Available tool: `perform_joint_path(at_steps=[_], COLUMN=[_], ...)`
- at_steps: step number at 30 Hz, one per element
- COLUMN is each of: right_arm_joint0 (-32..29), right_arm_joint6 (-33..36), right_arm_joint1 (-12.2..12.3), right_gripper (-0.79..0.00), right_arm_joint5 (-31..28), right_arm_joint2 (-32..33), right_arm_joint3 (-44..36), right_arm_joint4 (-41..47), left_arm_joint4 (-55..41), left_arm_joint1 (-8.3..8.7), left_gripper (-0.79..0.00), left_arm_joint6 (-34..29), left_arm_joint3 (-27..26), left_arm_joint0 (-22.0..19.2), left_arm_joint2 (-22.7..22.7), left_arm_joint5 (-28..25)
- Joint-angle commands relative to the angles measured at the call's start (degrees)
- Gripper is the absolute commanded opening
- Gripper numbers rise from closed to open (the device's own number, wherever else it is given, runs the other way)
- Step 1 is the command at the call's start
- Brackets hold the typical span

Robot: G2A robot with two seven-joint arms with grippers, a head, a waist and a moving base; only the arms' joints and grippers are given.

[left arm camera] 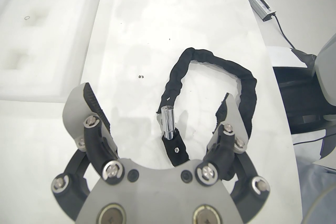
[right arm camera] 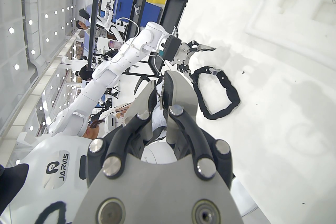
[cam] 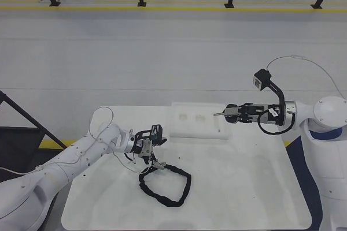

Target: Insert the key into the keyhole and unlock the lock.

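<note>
While the left gripper [left arm camera: 157, 93] hangs with jaws spread wide either side of the lock cylinder [left arm camera: 168, 122], whose long axis runs out from that wrist between them, the right gripper [cam: 226, 113] sits well apart over the foam tray [cam: 191, 131], clamped on the key [cam: 218, 114], tip pointing roughly lockward

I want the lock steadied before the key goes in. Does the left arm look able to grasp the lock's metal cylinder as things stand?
Probably yes: the left gripper is open, the metal cylinder shows between its fingers, and nothing lies over it or in the way.
</note>
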Motion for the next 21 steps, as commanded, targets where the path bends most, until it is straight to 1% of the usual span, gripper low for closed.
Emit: perform_joint_path(at_steps=[1, 12, 16, 18, 21], right_arm_joint0=[0.00, 0.00, 0.00, 0.00, 0.00], right_arm_joint6=[0.00, 0.00, 0.00, 0.00, 0.00], right_arm_joint1=[0.00, 0.00, 0.00, 0.00, 0.00], right_gripper=[-0.785, -0.785, -0.785, -0.785, -0.785], right_arm_joint5=[0.00, 0.00, 0.00, 0.00, 0.00], right_arm_joint2=[0.00, 0.00, 0.00, 0.00, 0.00], right_arm_joint3=[0.00, 0.00, 0.00, 0.00, 0.00], right_arm_joint4=[0.00, 0.00, 0.00, 0.00, 0.00], left_arm_joint4=[-0.04, -0.04, -1.10, -1.63, 0.37], left_arm_joint1=[0.01, 0.01, 0.28, 0.65, 1.42], left_gripper=[0.000, 0.000, 0.000, 0.000, 0.000], left_arm_joint6=[0.01, 0.01, 0.82, 2.43, 5.17], left_arm_joint3=[-0.02, -0.02, -0.36, 0.40, 0.65], left_arm_joint0=[-0.01, -0.01, 1.70, 3.31, 5.58], left_arm_joint2=[0.00, 0.00, -1.84, -2.79, -3.79], left_arm_joint5=[0.00, 0.00, 3.74, 5.01, 5.83])
